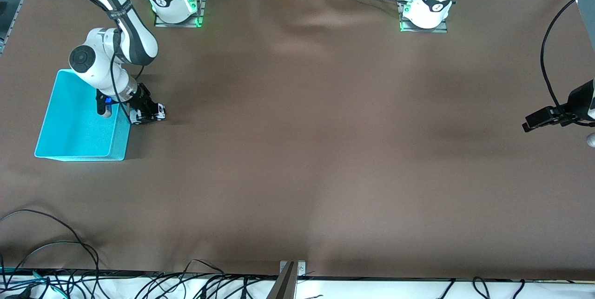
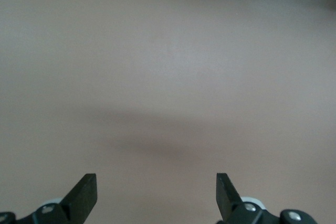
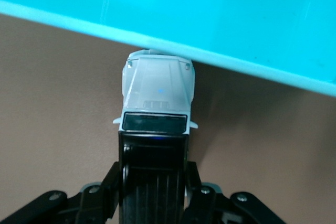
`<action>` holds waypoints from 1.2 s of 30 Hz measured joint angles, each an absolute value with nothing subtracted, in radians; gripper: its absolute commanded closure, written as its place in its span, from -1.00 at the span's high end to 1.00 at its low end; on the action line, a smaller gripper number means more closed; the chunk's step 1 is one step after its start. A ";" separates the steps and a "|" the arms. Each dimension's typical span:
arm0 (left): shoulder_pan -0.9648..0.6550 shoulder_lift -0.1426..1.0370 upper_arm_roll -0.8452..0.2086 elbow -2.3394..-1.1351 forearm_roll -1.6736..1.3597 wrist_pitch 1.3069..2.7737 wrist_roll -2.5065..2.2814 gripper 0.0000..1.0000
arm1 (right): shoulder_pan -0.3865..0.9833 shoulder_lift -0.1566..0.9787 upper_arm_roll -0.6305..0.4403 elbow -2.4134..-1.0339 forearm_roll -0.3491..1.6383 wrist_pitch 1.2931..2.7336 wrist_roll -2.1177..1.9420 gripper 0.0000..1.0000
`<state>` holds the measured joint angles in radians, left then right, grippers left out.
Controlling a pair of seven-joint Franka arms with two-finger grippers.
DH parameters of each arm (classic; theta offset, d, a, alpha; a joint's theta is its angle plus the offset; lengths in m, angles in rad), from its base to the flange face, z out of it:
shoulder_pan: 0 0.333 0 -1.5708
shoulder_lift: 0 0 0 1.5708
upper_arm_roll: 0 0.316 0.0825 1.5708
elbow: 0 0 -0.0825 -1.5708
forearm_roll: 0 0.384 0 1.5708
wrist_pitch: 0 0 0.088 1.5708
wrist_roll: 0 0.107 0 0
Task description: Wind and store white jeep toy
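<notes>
One gripper is working: the right gripper (image 1: 148,115) is low over the brown counter (image 1: 297,150), just beside the cyan bin (image 1: 65,155) on the side toward the counter's middle. The white jeep toy (image 3: 157,95) sits between its jaws, which pinch the black roof section from both sides; the white hood sticks out ahead of the jaws, with its nose at the bin's outer wall (image 3: 252,61), touching it or very nearly so. Whether the wheels rest on the counter or hang just above it cannot be told. The left gripper (image 2: 157,195) waits over bare counter at the left arm's end, jaws spread, nothing between them. Judgement: winding looks close to finished or finished, and storing is the step in hand, since the toy is outside the bin and pointed at its wall. To do it well: keep the pinch firm so the wheels cannot spin the car out of the jaws; lift straight up until the wheels clear the bin rim before moving across; centre the jaws over the bin floor, lower, then release. Risk: dragging the nose sideways against the wall could twist the toy in the jaws or shove the light bin.
</notes>
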<state>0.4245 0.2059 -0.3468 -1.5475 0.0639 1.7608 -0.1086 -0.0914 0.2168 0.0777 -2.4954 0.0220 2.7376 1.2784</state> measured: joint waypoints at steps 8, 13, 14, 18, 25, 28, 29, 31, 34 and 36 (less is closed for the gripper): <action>0.424 0.206 -0.347 -1.547 0.064 1.761 -0.109 1.00 | -0.082 0.163 0.126 -2.485 0.021 2.673 1.320 -1.00; 0.424 0.206 -0.347 -1.548 0.064 1.761 -0.109 1.00 | -0.075 0.132 0.184 -2.455 0.021 2.585 1.334 -1.00; 0.424 0.206 -0.347 -1.547 0.064 1.761 -0.109 1.00 | -0.075 0.128 0.195 -2.448 0.021 2.572 1.335 -1.00; 0.424 0.206 -0.347 -1.548 0.064 1.761 -0.109 1.00 | -0.073 0.118 0.236 -2.409 0.021 2.523 1.333 -1.00; 0.424 0.206 -0.347 -1.548 0.064 1.761 -0.109 1.00 | -0.074 0.115 0.246 -2.343 0.019 2.409 1.157 -1.00; 0.424 0.206 -0.347 -1.548 0.064 1.761 -0.109 1.00 | -0.075 0.109 0.227 -2.315 0.019 2.342 1.012 -1.00; 0.424 0.206 -0.347 -1.548 0.064 1.761 -0.109 1.00 | -0.076 0.106 0.215 -2.308 0.019 2.323 0.961 -1.00; 0.424 0.206 -0.347 -1.548 0.064 1.761 -0.109 1.00 | -0.077 0.098 0.184 -2.296 0.019 2.293 0.864 -1.00; 0.424 0.206 -0.347 -1.548 0.064 1.761 -0.109 1.00 | -0.079 0.084 0.128 -2.286 0.019 2.252 0.716 -1.00; 0.424 0.206 -0.347 -1.548 0.064 1.761 -0.109 1.00 | -0.081 0.076 0.086 -2.285 0.015 2.226 0.616 -1.00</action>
